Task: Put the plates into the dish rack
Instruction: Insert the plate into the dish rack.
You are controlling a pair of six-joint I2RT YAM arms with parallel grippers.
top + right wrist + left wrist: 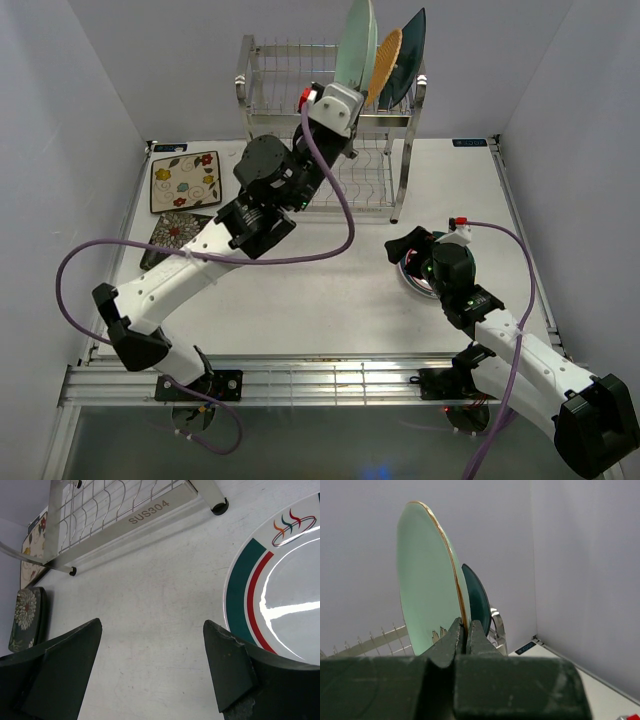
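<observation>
Left gripper (465,630): we see its jaws drawn together on the gold-edged rim of the pale green plate (425,580), pinching it low on the edge.
Pale green plate: it is held upright right of centre at the upper tier of the dish rack (262,70); we cannot tell whether it sits in a slot.
Neighbours in the rack: the woven orange plate (387,58) is just beside the green one, and the teal plate (405,65) comes after it.
Right gripper (152,625): we see the jaws spread wide with nothing between them, low over the table (320,290).
Striped plate (250,590): it lies flat on the table just beside the right finger; we cannot tell if they touch.
Left of the rack: the cream floral plate (185,180) and the dark floral plate (175,232) lie on the table.
</observation>
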